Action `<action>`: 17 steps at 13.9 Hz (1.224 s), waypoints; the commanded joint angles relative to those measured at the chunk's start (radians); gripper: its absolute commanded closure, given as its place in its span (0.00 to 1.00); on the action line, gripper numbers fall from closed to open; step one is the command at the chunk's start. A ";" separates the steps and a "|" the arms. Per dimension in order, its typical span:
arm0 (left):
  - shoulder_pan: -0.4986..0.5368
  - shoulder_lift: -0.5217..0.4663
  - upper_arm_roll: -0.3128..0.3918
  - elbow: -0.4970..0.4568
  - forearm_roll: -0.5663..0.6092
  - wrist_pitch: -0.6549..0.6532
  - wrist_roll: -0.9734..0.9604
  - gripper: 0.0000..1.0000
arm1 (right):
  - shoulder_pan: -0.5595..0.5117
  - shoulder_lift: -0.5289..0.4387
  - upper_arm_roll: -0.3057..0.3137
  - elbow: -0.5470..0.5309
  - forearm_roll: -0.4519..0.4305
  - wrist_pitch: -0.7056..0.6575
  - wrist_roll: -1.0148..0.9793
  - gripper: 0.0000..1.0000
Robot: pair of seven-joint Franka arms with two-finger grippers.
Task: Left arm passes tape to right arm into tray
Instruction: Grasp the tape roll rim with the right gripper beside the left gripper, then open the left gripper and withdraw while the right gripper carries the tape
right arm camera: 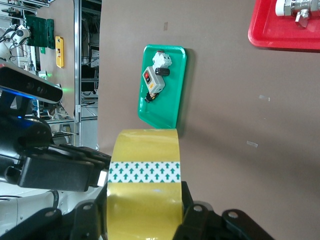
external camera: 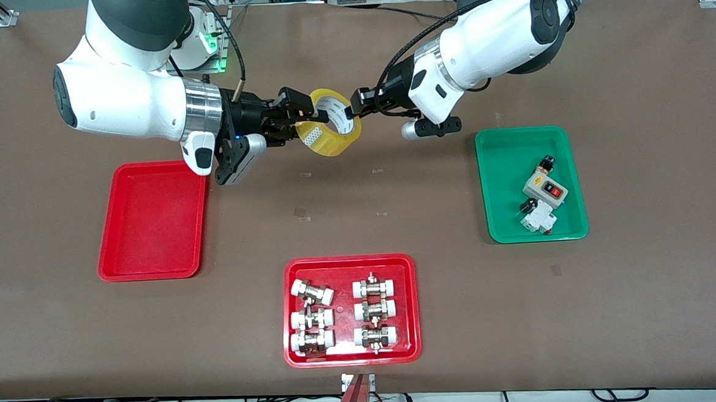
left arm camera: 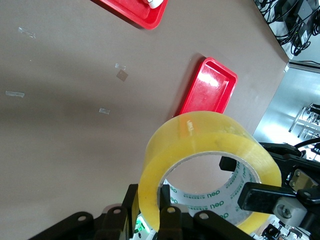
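Observation:
The yellow tape roll point(external camera: 333, 135) hangs in the air between both grippers, over bare table between the plain red tray and the green tray. My left gripper point(external camera: 348, 111) pinches the roll's wall, one finger inside the core and one outside point(left arm camera: 149, 210). My right gripper point(external camera: 304, 115) clamps the roll across its width, a finger on each side face point(right arm camera: 145, 210). The tape fills the left wrist view point(left arm camera: 200, 145) and the right wrist view point(right arm camera: 145, 200). The plain red tray point(external camera: 151, 221) lies empty toward the right arm's end; it also shows in the left wrist view point(left arm camera: 210, 90).
A green tray point(external camera: 503, 156) with small electrical parts lies toward the left arm's end. A wider red tray point(external camera: 349, 266) with several white-capped metal fittings sits nearest the front camera. Small tape scraps dot the table's middle.

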 commanded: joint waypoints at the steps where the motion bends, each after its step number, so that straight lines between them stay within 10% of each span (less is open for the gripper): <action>1: 0.000 0.009 -0.003 0.027 -0.029 0.001 0.000 0.89 | -0.005 0.000 -0.005 0.018 0.002 -0.024 0.018 0.69; 2: 0.002 0.009 -0.003 0.027 -0.029 0.000 0.002 0.75 | -0.005 0.000 -0.005 0.018 0.004 -0.024 0.018 0.69; 4: 0.000 0.009 -0.002 0.027 -0.027 -0.002 0.002 0.00 | -0.005 0.000 -0.006 0.018 0.004 -0.024 0.018 0.70; 9: 0.052 -0.008 0.012 0.024 -0.006 -0.082 0.016 0.00 | -0.008 0.011 -0.007 0.018 -0.011 -0.017 0.006 0.70; 17: 0.295 -0.152 0.015 0.025 0.443 -0.345 0.052 0.00 | -0.247 0.129 -0.007 0.006 -0.057 -0.079 -0.103 0.70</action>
